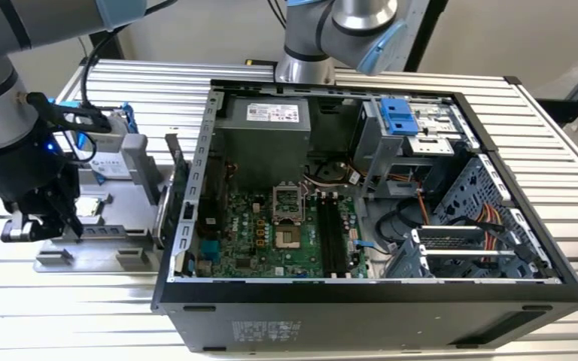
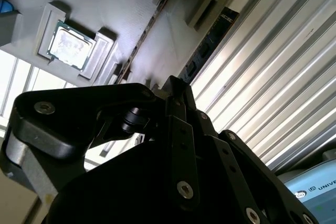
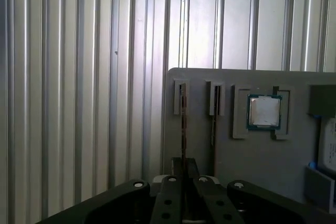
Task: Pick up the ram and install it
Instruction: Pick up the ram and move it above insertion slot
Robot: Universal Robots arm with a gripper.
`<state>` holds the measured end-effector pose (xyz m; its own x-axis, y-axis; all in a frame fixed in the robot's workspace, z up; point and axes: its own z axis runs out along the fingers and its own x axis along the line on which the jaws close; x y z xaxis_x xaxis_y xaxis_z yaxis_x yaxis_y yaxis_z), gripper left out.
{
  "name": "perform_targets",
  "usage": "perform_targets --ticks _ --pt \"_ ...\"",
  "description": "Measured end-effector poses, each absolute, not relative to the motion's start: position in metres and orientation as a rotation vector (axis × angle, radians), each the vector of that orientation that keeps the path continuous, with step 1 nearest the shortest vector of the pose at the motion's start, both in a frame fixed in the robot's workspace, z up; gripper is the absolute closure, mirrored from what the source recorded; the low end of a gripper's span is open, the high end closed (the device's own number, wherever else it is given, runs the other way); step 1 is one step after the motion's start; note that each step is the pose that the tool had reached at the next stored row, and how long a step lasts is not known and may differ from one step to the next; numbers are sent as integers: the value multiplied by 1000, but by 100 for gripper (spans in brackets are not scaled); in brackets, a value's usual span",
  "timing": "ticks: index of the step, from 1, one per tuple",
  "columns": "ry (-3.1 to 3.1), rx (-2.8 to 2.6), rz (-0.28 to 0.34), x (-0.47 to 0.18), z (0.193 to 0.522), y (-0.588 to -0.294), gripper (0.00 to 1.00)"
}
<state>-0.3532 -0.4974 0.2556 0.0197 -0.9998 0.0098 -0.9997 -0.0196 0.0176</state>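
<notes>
The ram [image 3: 183, 124] is a thin dark stick held on edge above its empty slot of the grey fixture [image 3: 252, 171]; in the second wrist view the ram [image 2: 210, 40] shows its dark face with chips. My gripper [image 3: 184, 167] sits in line with it, fingers closed on the ram between them. In the exterior view the gripper [image 1: 30, 232] hangs at the left end of the fixture [image 1: 88, 259], left of the open computer case. The motherboard's black memory slots [image 1: 331, 233] lie inside the case.
A second thin stick [image 3: 213, 129] stands in the neighbouring slot. Beyond it a square silver processor chip [image 3: 264, 112] rests in its recess. A blue-framed hard drive [image 1: 114, 162] stands at the fixture's back. The case wall [image 1: 184, 226] rises right of the fixture. Another arm's base [image 1: 304, 64] stands behind the case.
</notes>
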Motion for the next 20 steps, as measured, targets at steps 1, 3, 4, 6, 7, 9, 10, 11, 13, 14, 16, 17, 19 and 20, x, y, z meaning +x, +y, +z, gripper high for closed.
perform_targets --ticks 1,3,4,6,7,9,10,11,13,14,16,17,19,20 --pt "-2186 2229 -8 -353 256 -497 100" --pt "-2186 2229 -8 -353 257 -497 100" --pt "-2186 2229 -8 -353 258 -497 100" --pt "-2186 2229 -8 -353 259 -497 100" --pt "-2186 2229 -8 -353 259 -497 100" --pt "-2186 2230 -8 -353 260 -497 100" --pt "-2186 2230 -8 -353 260 -497 100" --pt "-2186 2230 -8 -353 260 -497 100" --pt "-2186 2229 -8 -353 261 -497 100" --pt "-2186 2229 -8 -353 261 -497 100" --pt "-2186 2229 -8 -353 261 -497 100" --pt "-2186 2229 -8 -353 262 -497 100" --pt "-2186 2230 -8 -353 262 -497 100" --pt "-2186 2229 -8 -353 262 -497 100"
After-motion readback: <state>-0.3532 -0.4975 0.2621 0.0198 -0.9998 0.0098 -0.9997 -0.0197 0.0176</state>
